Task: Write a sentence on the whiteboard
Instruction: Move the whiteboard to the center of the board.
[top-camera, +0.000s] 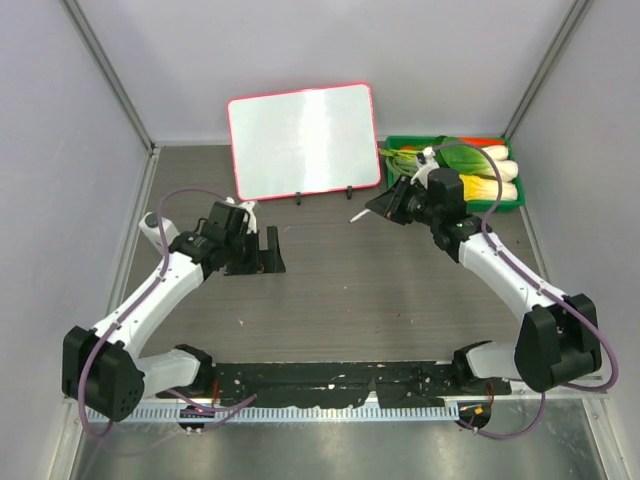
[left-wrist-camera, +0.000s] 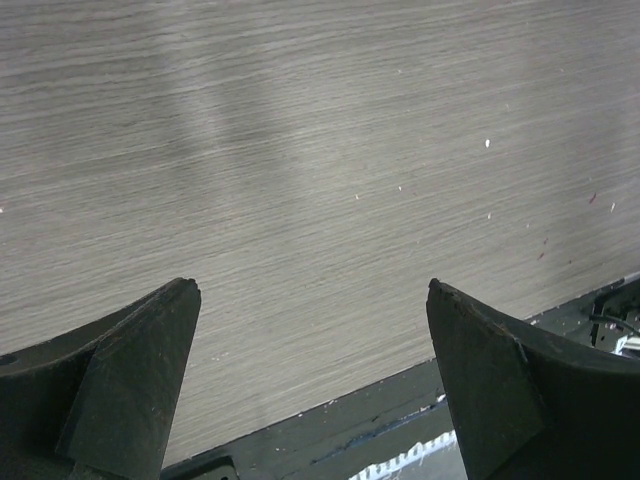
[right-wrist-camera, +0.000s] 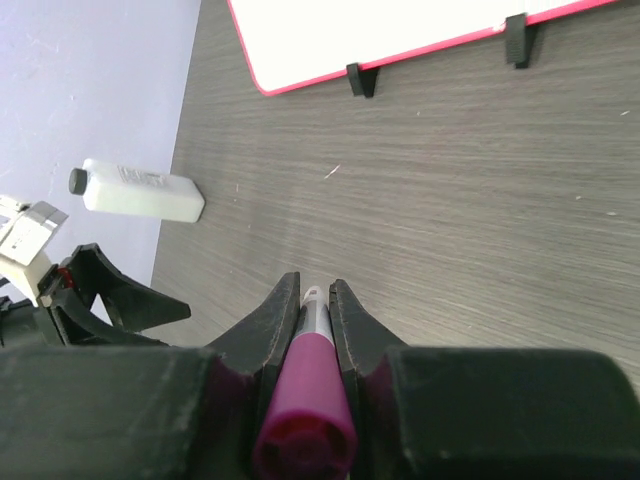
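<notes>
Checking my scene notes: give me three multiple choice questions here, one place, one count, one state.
1. The green tray sits where from the whiteboard? A left B right C in front
2. Black clips on the whiteboard's near edge? A four B one C two
3. The right gripper is? A shut on the marker B open, empty C shut on the whiteboard
Answers: B, it lies to the whiteboard's right; C, two show; A, it pinches the marker.

The whiteboard (right-wrist-camera: 400, 30) runs off the right wrist view's top.
</notes>
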